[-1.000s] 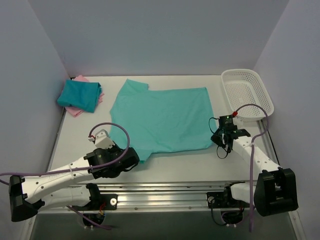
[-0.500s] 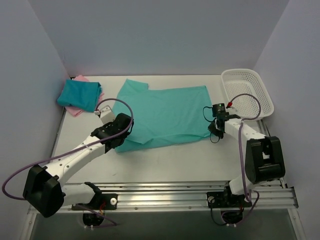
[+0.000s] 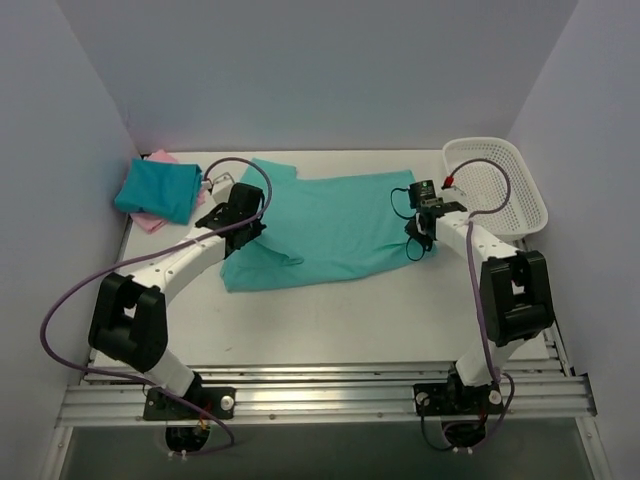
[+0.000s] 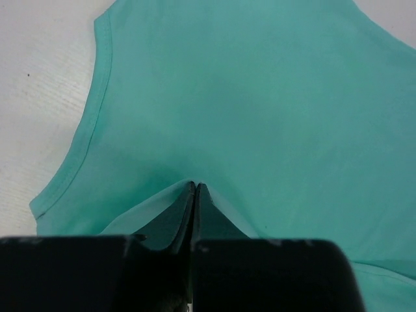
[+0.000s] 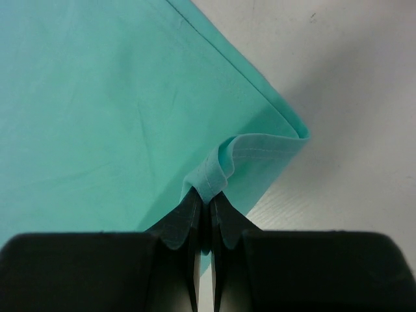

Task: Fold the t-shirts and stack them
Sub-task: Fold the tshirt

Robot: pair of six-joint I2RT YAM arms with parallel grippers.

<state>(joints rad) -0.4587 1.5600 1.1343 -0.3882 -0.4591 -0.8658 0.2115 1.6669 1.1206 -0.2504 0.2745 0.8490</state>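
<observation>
1. Light teal-green cotton t-shirt (image 3: 340,215) lies spread across the middle of the white bench (image 3: 330,320), centre of the top view. A crease shows near its lower left corner.
2. Left gripper (image 3: 243,225) sits over the shirt's left part. In the left wrist view its fingers (image 4: 172,224) are pressed together, pinching a raised ridge of the green cloth.
3. Right gripper (image 3: 416,240) is at the shirt's right edge. Its fingers (image 5: 182,224) are clamped on a curled bit of hem beside the shirt corner, bare bench to the right.
4. Darker teal-blue folded t-shirt (image 3: 160,188) is in the upper left of the frame, resting on a pink t-shirt (image 3: 150,222) whose edges peek out.
5. White plastic mesh basket (image 3: 497,142) is in the upper right, apart from the green shirt.
</observation>
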